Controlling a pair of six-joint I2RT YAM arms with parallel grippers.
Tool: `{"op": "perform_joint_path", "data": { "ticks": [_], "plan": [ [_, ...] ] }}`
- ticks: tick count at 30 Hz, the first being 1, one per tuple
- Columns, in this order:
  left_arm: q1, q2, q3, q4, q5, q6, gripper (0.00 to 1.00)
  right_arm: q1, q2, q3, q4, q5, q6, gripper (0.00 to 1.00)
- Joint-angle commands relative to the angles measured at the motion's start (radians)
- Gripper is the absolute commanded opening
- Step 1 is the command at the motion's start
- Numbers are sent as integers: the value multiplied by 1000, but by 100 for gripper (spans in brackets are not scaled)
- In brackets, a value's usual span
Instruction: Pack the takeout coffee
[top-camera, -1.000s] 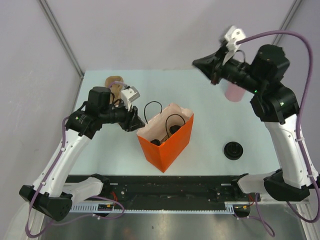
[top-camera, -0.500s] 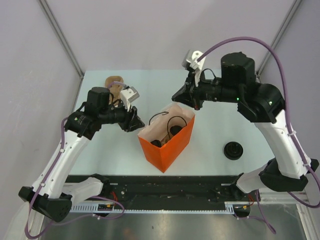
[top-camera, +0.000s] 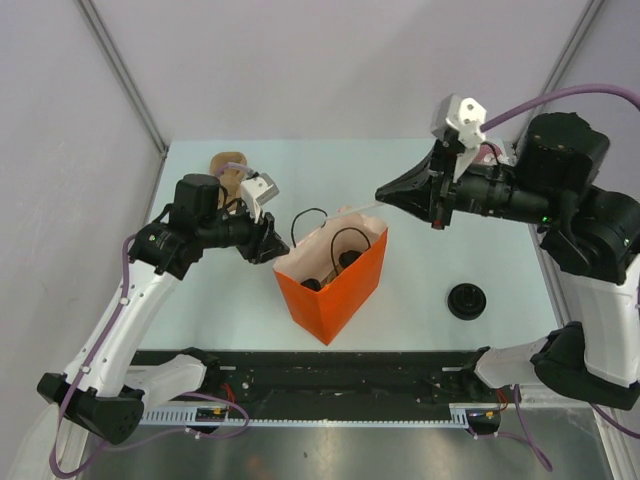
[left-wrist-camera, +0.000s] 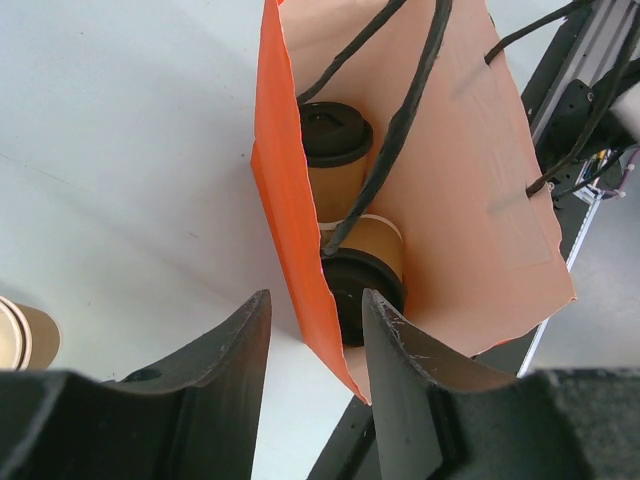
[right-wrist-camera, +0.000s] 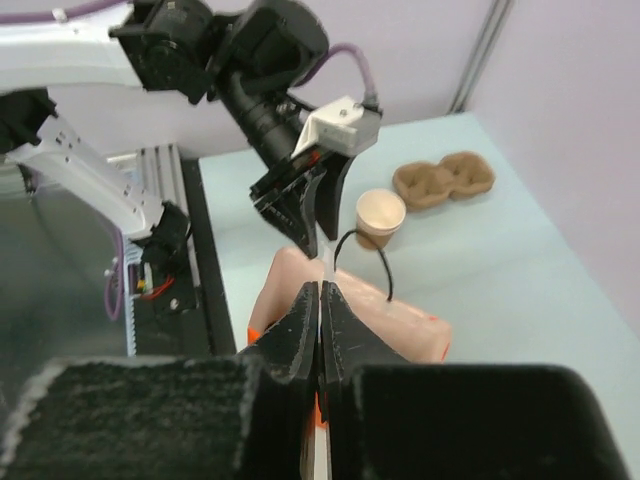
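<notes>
Looking down into the orange bag (left-wrist-camera: 280, 200), I see both coffee cups inside it. The first cup (left-wrist-camera: 335, 185) is deeper in. The second cup (left-wrist-camera: 378, 240) is nearer to me. Each has a black lid (left-wrist-camera: 335, 135) on. I cannot tell if they stand straight or lean.

My left gripper (left-wrist-camera: 315, 300) is open. The bag's thin side wall runs between its fingers, not squeezed. My right gripper (right-wrist-camera: 320, 290) is closed on a thin white straw (right-wrist-camera: 325, 255), up above the bag.

I think the cups are light, soft paper. A hard squeeze could crush one and pop its lid. I would hold a cup gently around its middle, just under the lid, and keep it from tipping.
</notes>
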Motion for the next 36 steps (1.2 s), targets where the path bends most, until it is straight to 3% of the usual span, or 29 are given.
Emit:
{"op": "perform_joint_path", "data": {
  "ticks": [1, 4, 8, 16, 17, 18, 20, 27, 31, 32, 36],
  "plan": [
    [-5, -6, 7, 22, 36, 67, 46, -1, 94, 15, -136, -44, -22, 0],
    [-5, -5, 8, 23, 35, 67, 47, 9, 166, 27, -168, -30, -31, 0],
    [-5, -2, 8, 22, 30, 67, 47, 48, 292, 171, -255, 19, -50, 0],
    [-6, 9, 13, 22, 32, 67, 47, 95, 393, 154, -281, 65, -53, 0],
    [-6, 9, 14, 22, 35, 67, 47, 98, 401, 154, -281, 70, -50, 3],
    [-6, 10, 16, 22, 33, 67, 47, 98, 404, 156, -274, 93, -41, 26],
    [-6, 13, 18, 22, 35, 67, 46, 97, 401, 165, -263, 107, -36, 50],
    [-6, 12, 16, 23, 32, 68, 47, 23, 277, 114, -37, 180, 36, 68],
    [-6, 10, 15, 22, 27, 70, 47, -154, 156, -31, 161, 211, 109, 70],
    [-6, 10, 13, 23, 27, 70, 48, -264, 130, -116, 203, 243, 120, 69],
    [-6, 9, 16, 22, 17, 73, 48, -558, 92, -329, 439, 474, 120, 64]
  ]
}}
